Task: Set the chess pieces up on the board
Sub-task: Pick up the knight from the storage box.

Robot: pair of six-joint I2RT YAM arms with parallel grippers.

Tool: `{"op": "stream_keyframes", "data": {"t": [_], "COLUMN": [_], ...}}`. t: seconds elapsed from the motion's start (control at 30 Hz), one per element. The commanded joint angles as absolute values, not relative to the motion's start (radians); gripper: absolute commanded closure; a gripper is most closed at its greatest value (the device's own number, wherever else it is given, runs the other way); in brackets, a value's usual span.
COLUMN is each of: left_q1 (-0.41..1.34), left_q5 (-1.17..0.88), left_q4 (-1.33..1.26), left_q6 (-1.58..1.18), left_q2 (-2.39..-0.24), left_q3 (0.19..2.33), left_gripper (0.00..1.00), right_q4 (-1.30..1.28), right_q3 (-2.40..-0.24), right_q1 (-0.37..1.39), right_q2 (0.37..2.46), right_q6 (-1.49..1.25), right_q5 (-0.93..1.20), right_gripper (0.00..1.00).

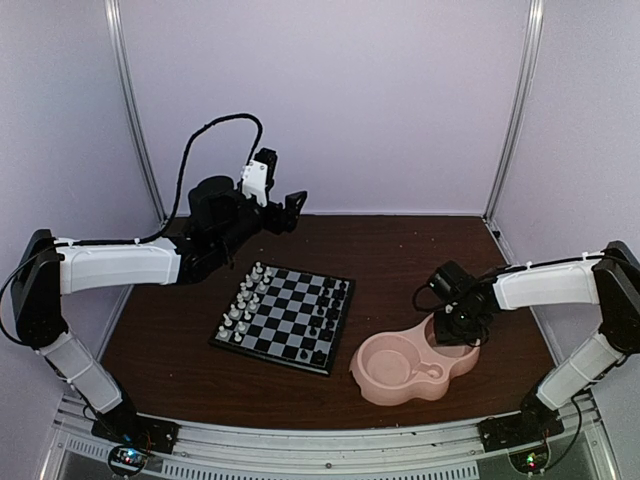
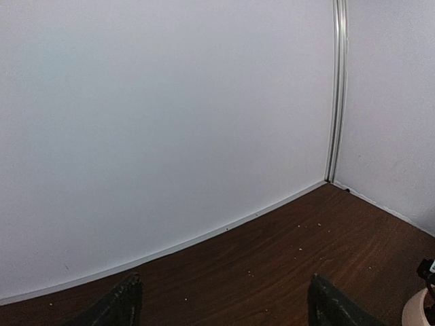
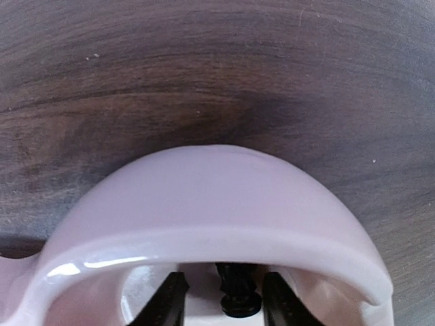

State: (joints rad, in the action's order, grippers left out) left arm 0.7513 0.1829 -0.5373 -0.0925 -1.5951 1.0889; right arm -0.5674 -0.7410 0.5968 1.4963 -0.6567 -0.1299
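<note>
The board [image 1: 291, 312] lies left of the table's centre. White chess pieces [image 1: 243, 301] stand along its left side and black ones [image 1: 327, 312] along its right. In the right wrist view a black chess piece [image 3: 238, 297] lies inside the small bowl of the pink dish [image 3: 204, 238]. My right gripper [image 3: 223, 280] reaches down into that bowl, open, one finger on each side of the piece with a narrow gap on both sides. My left gripper [image 1: 290, 208] is raised at the back left, open and empty, and its fingers [image 2: 126, 304] face the rear wall.
The pink double-bowl dish [image 1: 372, 385] sits right of the board, near the front edge; its larger bowl looks empty from above. White enclosure walls and metal corner posts [image 2: 336, 88] bound the table. The dish's rim [image 2: 416, 314] shows at the left wrist view's lower right.
</note>
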Motion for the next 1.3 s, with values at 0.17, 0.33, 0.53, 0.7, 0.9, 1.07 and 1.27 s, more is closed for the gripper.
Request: {"op": "stream_keyframes", "data": {"t": [0.17,0.33,0.53,0.7,0.9,1.07,1.27], "left_q1": [0.742,0.742,0.742,0.742,0.742,0.742,0.728], "left_q5": [0.178,0.178,0.167,0.154,0.134,0.097,-0.106], "left_q4": [-0.523,-0.513,-0.502,-0.479,-0.430,-0.334,-0.234], "left_q6": [-0.106,-0.104,-0.109,-0.119,-0.144,-0.186,-0.324], "left_q2": [-1.575,-1.572,-1.575,-1.573,-1.557,-1.514,-1.462], "left_q3": [1.104,1.109,1.121,1.129,1.124,1.109,1.070], "left_gripper": [0.16,0.16,0.16,0.16,0.16,0.16,0.16], "right_q4": [-0.521,-0.527,-0.532,-0.527,-0.331,-0.159,0.010], "right_q3": [-0.715,-0.738,-0.720,-0.673,-0.559,-0.512,-0.504], "right_q1": [0.591,0.591,0.593,0.593,0.595,0.607,0.691], "right_q2": [1.538,1.547,1.425,1.236,1.017,0.949,0.975], "right_q6": [-0.640,-0.615,-0.582,-0.554,-0.462,-0.396,-0.342], "right_q5": [-0.093,-0.106,-0.124,-0.122,-0.005,0.137,0.203], "right_gripper": [0.80,0.88,0.89,0.87,0.85,0.88,0.88]}}
